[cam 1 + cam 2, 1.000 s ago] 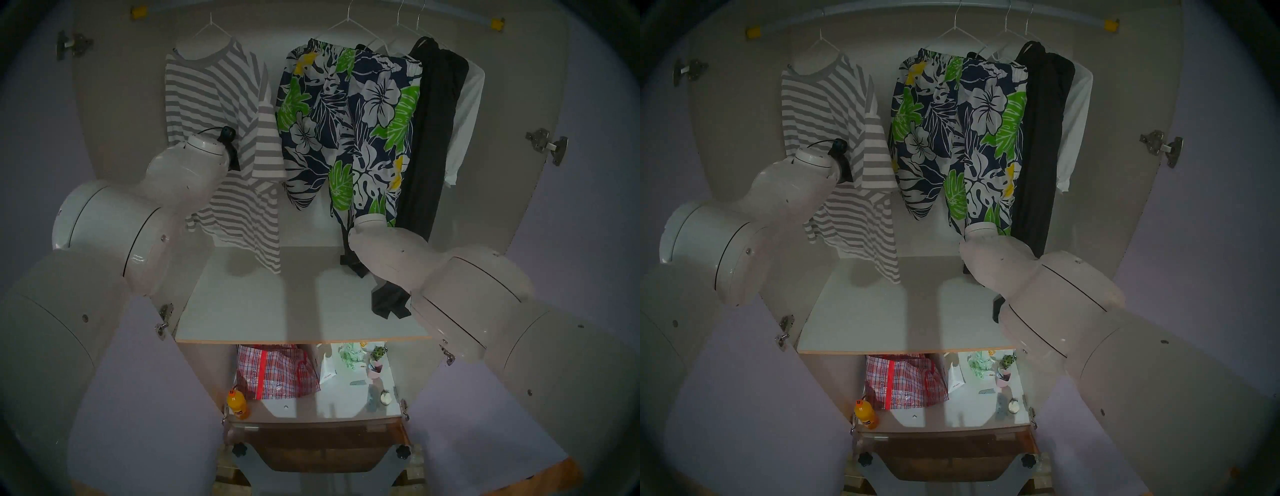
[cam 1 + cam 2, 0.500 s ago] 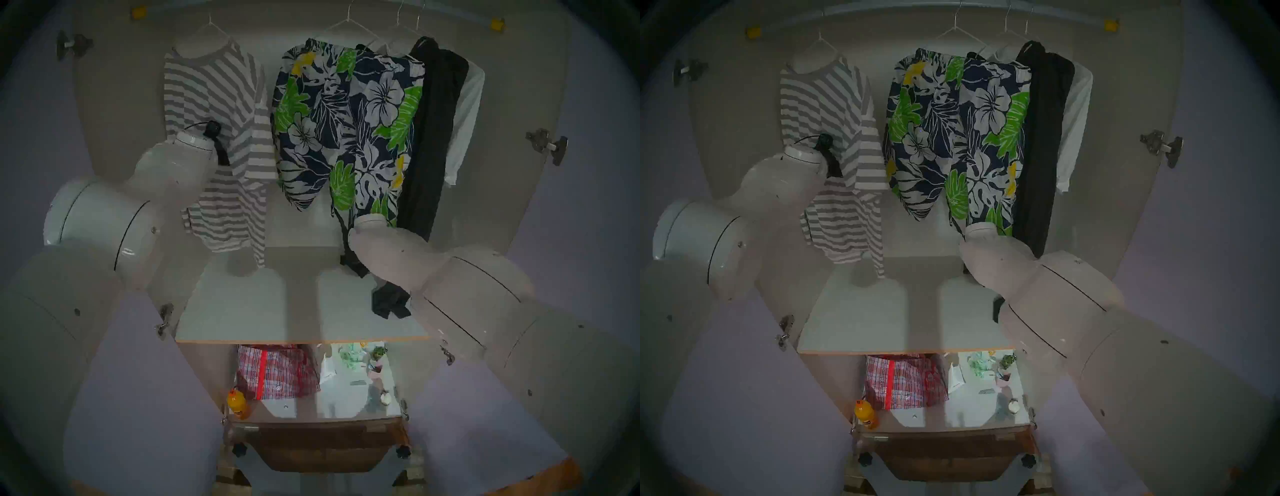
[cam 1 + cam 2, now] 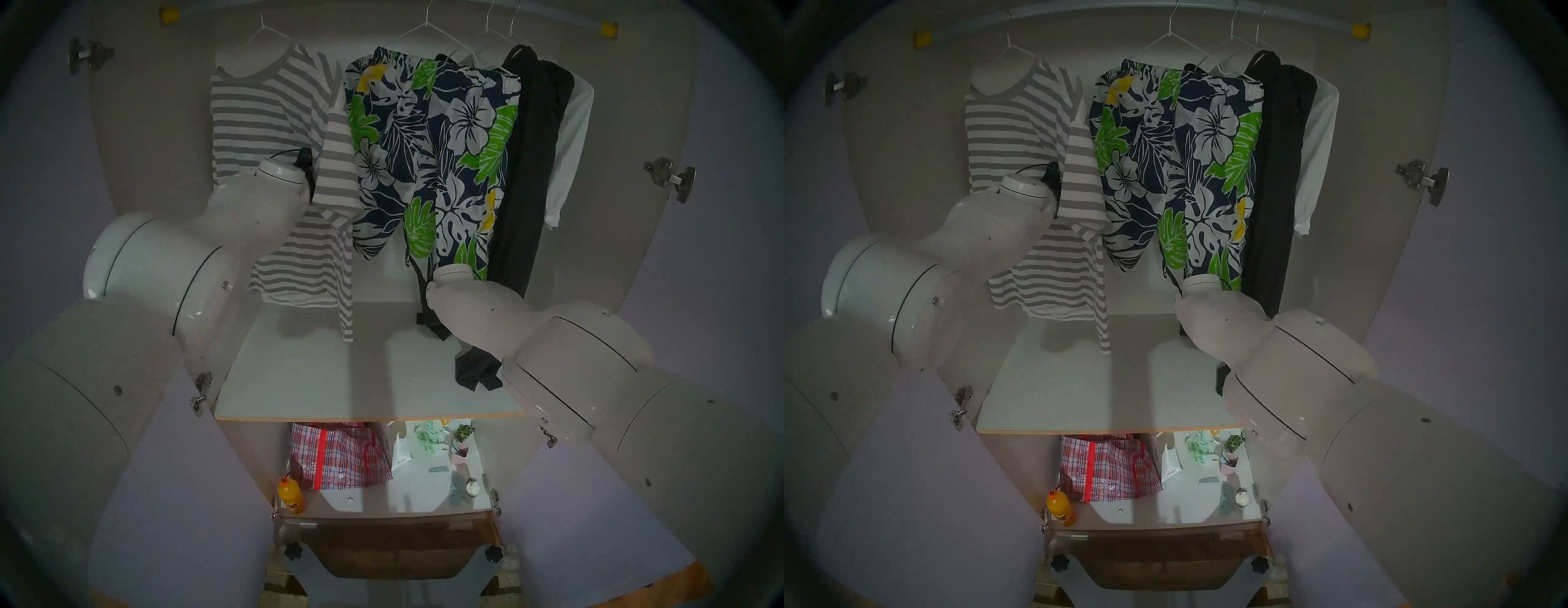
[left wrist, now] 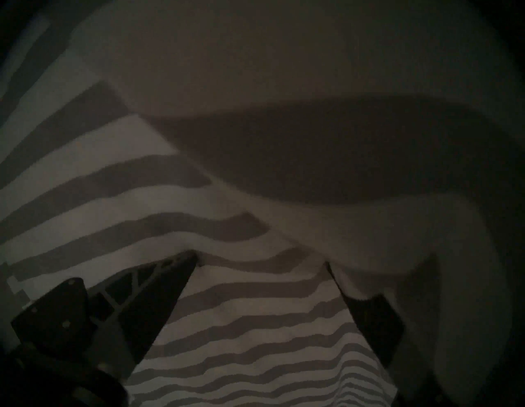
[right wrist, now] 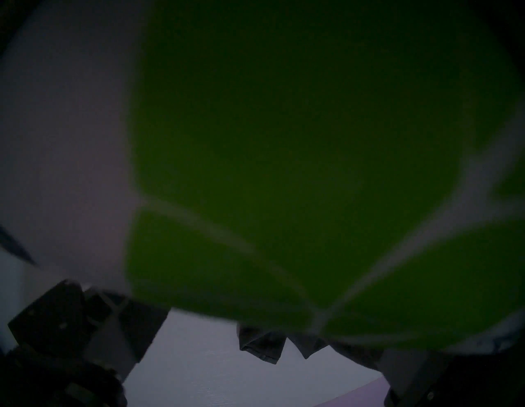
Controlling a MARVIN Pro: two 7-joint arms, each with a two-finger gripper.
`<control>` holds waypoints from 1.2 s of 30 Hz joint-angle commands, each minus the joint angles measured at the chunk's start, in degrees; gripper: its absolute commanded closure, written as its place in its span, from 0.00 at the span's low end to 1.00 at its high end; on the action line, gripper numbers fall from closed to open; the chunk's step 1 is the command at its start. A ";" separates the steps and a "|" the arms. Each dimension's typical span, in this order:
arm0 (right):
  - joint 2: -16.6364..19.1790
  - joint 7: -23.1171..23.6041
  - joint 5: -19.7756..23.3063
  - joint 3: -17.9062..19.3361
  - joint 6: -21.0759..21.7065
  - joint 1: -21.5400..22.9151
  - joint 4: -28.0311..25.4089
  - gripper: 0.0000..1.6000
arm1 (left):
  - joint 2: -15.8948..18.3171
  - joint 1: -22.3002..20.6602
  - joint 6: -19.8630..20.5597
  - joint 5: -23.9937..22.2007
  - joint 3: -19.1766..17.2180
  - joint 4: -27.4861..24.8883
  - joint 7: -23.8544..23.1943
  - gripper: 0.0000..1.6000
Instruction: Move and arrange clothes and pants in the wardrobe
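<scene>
In the wardrobe (image 3: pixel 140 140), a grey-and-white striped T-shirt (image 3: pixel 271 114) hangs from the rail (image 3: pixel 551 19) on the left. To its right hang the floral shorts (image 3: pixel 432 144), the long black pants (image 3: pixel 530 170) and the white blouse (image 3: pixel 575 136). My left gripper (image 4: pixel 261 258) is open, its fingers (image 4: pixel 159 298) pressed against the striped cloth beneath the right sleeve (image 3: pixel 339 170). That sleeve touches the shorts. My right gripper is open low behind the shorts' hem; green-printed cloth (image 5: pixel 284 142) drapes over its camera and hides its fingertips. Both black pant cuffs (image 5: pixel 261 344) show below.
The white shelf (image 3: pixel 322 382) lies under the garments, and the black pant legs trail onto it (image 3: pixel 479 373). Below it stand a red checked bag (image 3: pixel 335 454), an orange bottle (image 3: pixel 290 494) and small items. Lilac doors (image 3: pixel 178 488) stand open on both sides.
My left arm swung left, then back right, carrying the striped T-shirt toward the floral shorts. The sleeve now touches them. The right arm has not moved.
</scene>
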 commanded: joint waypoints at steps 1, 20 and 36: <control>-0.08 -0.08 -0.12 -0.05 -0.31 1.46 -0.68 0.00 | -2.46 -2.83 -0.59 -0.38 -0.18 -1.89 -1.84 0.00; -0.06 -0.08 -0.13 -0.04 -0.32 1.25 -0.73 0.00 | -11.12 -5.27 -0.90 -1.98 -1.09 -4.04 -7.18 0.00; -0.06 -0.08 -0.13 -0.03 -0.31 1.20 -0.71 0.00 | -19.87 -4.38 -1.34 -2.33 -1.01 -3.55 -12.23 0.00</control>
